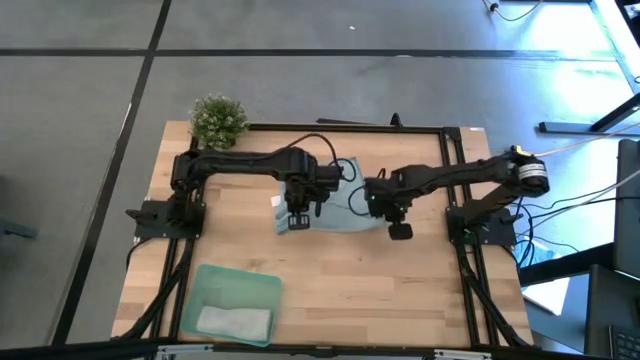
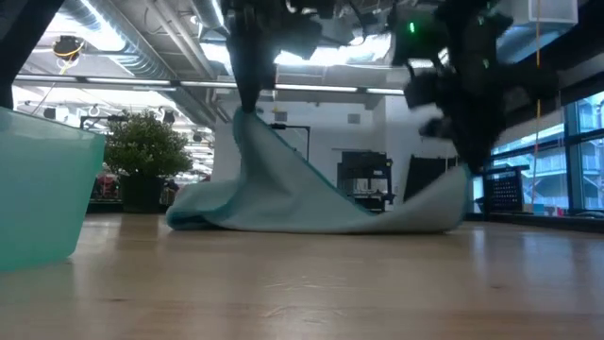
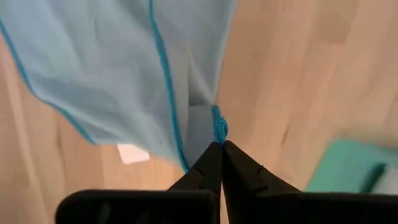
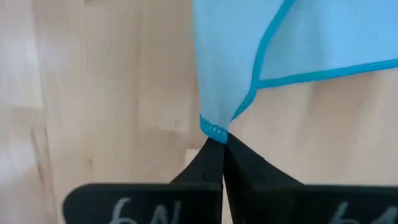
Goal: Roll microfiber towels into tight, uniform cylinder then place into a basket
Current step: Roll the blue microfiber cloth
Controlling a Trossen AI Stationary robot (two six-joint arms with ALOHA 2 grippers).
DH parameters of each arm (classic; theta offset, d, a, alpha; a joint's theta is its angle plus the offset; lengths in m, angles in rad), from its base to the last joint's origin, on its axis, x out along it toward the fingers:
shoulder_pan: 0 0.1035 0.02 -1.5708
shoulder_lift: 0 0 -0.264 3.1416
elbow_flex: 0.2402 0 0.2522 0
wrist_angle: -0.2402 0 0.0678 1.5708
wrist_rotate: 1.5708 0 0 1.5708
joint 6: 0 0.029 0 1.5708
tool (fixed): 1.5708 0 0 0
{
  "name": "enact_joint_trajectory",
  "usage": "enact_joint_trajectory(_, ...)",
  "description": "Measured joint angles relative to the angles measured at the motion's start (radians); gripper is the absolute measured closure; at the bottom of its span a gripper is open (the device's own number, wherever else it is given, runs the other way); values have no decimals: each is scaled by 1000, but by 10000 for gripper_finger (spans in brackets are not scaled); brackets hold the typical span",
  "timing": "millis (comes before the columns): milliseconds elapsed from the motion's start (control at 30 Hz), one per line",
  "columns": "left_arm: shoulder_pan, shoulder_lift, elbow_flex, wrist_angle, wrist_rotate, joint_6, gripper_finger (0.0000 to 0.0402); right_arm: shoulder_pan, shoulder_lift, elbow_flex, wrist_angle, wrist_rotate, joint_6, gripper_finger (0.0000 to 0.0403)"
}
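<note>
Mid-table, the soft light-blue microfiber towel (image 1: 335,205) stretches lengthwise left to right, its corners pinched by the clamped left gripper (image 3: 219,144) and right gripper (image 4: 217,144); the left corner rides higher.

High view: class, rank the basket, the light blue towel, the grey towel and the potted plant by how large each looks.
1. basket
2. light blue towel, partly hidden by the arms, so unsure against the basket
3. grey towel
4. potted plant, close to the grey towel
</note>
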Motion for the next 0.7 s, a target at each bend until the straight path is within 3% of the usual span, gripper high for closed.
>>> enact_joint_trajectory(233,0,0,191,-149,-64,25,401,-54,-77,153,-73,110,45,401)
enact_joint_trajectory(433,22,-40,334,-147,-114,21,401,-112,-80,347,-178,260,41,401)
enact_joint_trajectory(700,105,-189,387,-148,-265,-51,401,-197,-79,535,-224,287,-14,402)
